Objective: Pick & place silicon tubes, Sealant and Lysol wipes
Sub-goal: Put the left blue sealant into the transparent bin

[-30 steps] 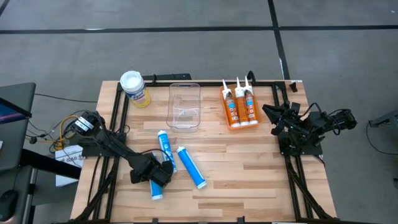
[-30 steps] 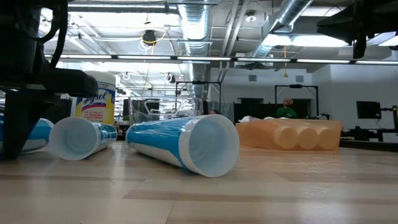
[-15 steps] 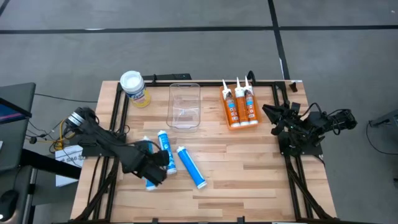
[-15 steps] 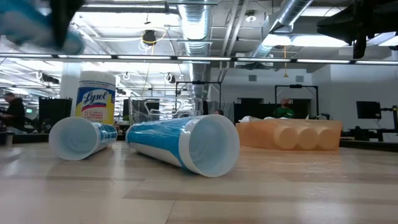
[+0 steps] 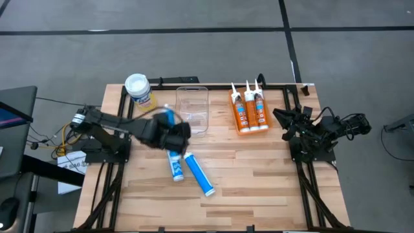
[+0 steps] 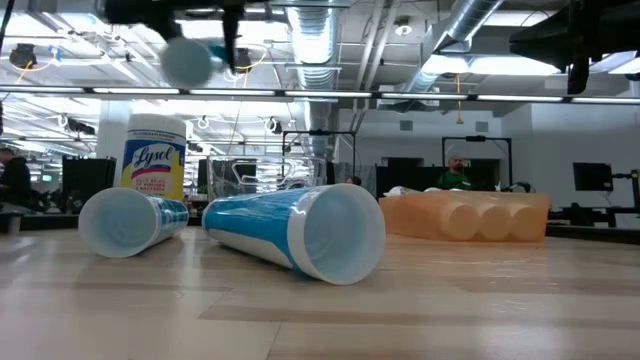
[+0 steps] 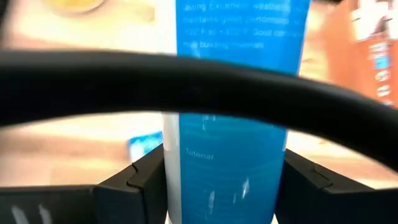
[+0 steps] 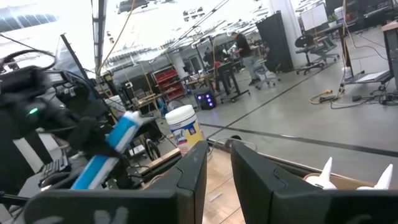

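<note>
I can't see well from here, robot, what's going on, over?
Left end effector shut on a blue tube, lifted beside the clear bin. Right end effector parked at table's right edge. Two blue tubes left on table. Nothing in the way.

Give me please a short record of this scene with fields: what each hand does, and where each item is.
left hand: above the table near the clear bin, shut on a blue tube, lifted off the wood
right hand: waits at the table's right edge, holds nothing
blue tubes on table: two, lying side by side on the wood
clear bin: far middle of the table, looks empty
orange tubes: three, lying together right of the bin
Lysol wipes: upright at the far left corner
</note>
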Robot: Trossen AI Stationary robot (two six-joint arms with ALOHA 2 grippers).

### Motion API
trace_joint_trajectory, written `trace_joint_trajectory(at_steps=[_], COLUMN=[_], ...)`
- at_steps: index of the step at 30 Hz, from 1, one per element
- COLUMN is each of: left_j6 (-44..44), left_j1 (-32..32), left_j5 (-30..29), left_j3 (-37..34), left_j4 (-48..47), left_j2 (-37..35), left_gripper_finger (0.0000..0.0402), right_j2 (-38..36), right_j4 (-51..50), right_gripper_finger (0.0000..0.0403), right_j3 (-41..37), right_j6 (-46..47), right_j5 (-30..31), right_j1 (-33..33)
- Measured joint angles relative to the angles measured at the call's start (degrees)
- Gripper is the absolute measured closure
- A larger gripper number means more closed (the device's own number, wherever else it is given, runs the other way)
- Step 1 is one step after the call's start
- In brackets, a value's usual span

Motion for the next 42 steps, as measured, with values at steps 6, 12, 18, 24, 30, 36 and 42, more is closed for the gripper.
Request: trace_joint_trajectory(at_steps=[6, 12, 18, 24, 30, 36, 42], left_j6=[18.66, 36.00, 45.76, 48.98, 49.55, 49.11, 46.58], left_j1=[10.55, 21.12, 29.70, 33.29, 34.47, 34.68, 34.71], left_j5=[-4.12, -6.75, -4.94, 0.67, 5.73, 10.38, 12.68], left_j3=[0.00, 0.07, 0.06, 0.02, 0.02, 0.02, 0.02], left_j4=[12.52, 25.12, 30.93, 31.20, 31.73, 31.39, 28.41], left_j2=[0.00, 0.31, 3.06, 8.39, 13.20, 15.37, 15.43], left_gripper_finger=[0.0203, 0.0203, 0.0203, 0.0203, 0.0203, 0.0203, 0.0203], right_j2=[-0.01, 0.00, -0.01, 0.00, -0.02, 0.00, 0.00], right_j4=[0.00, 0.00, 0.09, 0.30, 0.37, 0.39, 0.37], right_gripper_finger=[0.0337, 0.0337, 0.0337, 0.0337, 0.0337, 0.0337, 0.0337], right_j3=[0.00, 0.00, 0.00, 0.00, 0.00, 0.00, 0.00], right_j6=[0.01, 0.02, 0.11, 0.48, 0.51, 0.59, 0.57], right_j5=[-0.07, -0.09, -0.28, -0.33, -0.33, -0.31, -0.31], right_j1=[0.02, 0.01, 0.04, 0.05, 0.07, 0.07, 0.07])
